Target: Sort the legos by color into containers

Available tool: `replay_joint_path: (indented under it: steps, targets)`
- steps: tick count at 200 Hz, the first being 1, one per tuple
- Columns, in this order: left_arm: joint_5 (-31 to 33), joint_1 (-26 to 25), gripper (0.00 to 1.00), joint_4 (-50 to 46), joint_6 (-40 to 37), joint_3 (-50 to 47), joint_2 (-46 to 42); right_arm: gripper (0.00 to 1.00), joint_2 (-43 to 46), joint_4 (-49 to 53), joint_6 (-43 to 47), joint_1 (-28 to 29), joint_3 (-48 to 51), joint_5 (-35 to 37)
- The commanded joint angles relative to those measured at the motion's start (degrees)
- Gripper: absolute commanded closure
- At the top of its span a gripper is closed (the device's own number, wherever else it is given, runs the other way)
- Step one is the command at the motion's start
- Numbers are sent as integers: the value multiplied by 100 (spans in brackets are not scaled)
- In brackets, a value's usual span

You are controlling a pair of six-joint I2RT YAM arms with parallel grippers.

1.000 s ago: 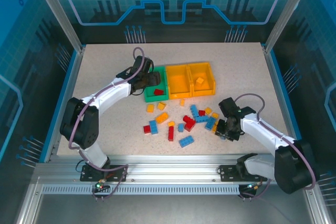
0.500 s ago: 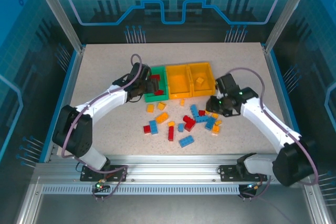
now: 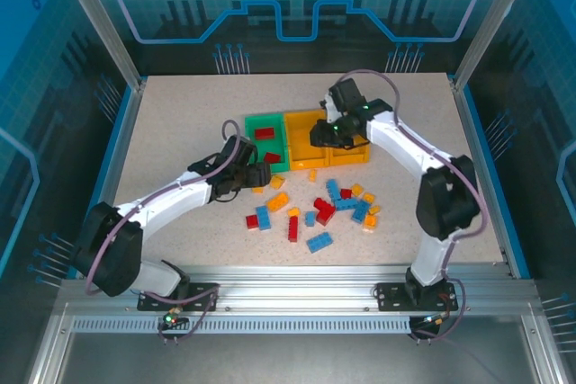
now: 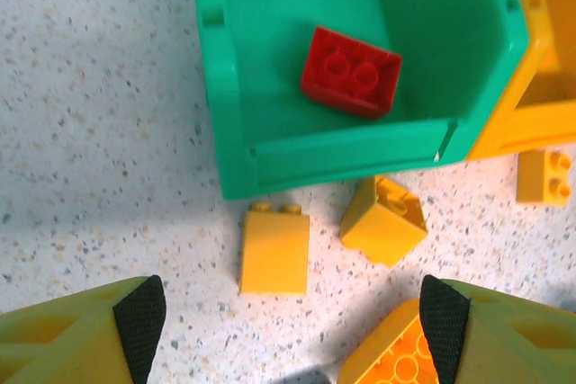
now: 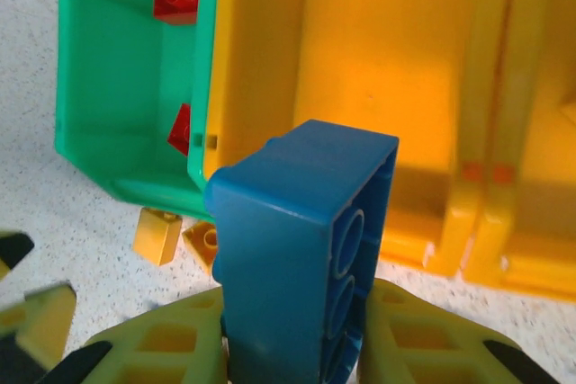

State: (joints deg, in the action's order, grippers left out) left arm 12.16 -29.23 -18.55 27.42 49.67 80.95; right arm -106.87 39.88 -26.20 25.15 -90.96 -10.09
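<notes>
**Claw check: right gripping blue, left spread wide**

Right claw (image 5: pixel 292 339) closed tight on a blue studded plastic brick (image 5: pixel 301 240), hollow underside turned toward the wrist camera. Held up over the middle orange-yellow plastic bin (image 5: pixel 387 69), clear of its floor.

Left claw (image 4: pixel 292 330) spread wide, nothing between the fingers. Low over the speckled worktop (image 3: pixel 171 123), just on the near side of the green plastic bin (image 4: pixel 333 155). Ahead of the gap, a flat orange-yellow brick (image 4: pixel 274 249) just beside the green bin's near wall. Next to it, a tilted orange-yellow brick (image 4: pixel 382 220) close against the same wall, by the corner shared with the middle bin.

Inside the green bin, one red studded brick (image 4: pixel 351 71) toward the near end and a second red brick (image 3: pixel 265 133) farther back. Right-hand orange-yellow plastic bin (image 3: pixel 358 146) joined to the middle one, partly under the right arm.

Remaining loose red, blue and orange-yellow bricks (image 3: pixel 322 209) scattered on the near side of the bins, between the two arms.

Bare worktop left of the green bin and in the strip behind all three bins. More bare surface right of the loose bricks, out to the raised blue edge (image 3: pixel 480 155).
</notes>
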Motion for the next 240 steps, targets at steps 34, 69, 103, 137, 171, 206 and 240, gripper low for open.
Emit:
replay_joint_path:
  steps: [34, 69, 103, 137, 171, 206, 240]
  targets:
    - [-4, -64, 30, 121, 71, -240, 374, 76, -1301, 780, 170, 166, -1446, 360]
    - [-165, -64, 28, 197, 71, -74, 817, 76, -1697, 1014, 175, 192, -1905, 476]
    - [-199, -57, 28, 272, 54, 21, 1146, 69, -1983, 1231, 188, 192, -2225, 607]
    - [-284, -57, 29, 372, 86, 52, 1333, 47, -1983, 1211, 249, 234, -2303, 454]
    - [-251, -56, 29, 395, 82, 166, 1458, 36, -1681, 1122, 242, 236, -2102, 489]
    - [-210, -62, 30, 411, 29, 322, 1639, 33, -1172, 932, 183, 226, -1675, 621]
    - [-236, -58, 40, 475, 18, 455, 1851, 28, -443, 678, 108, 39, -921, 1154]
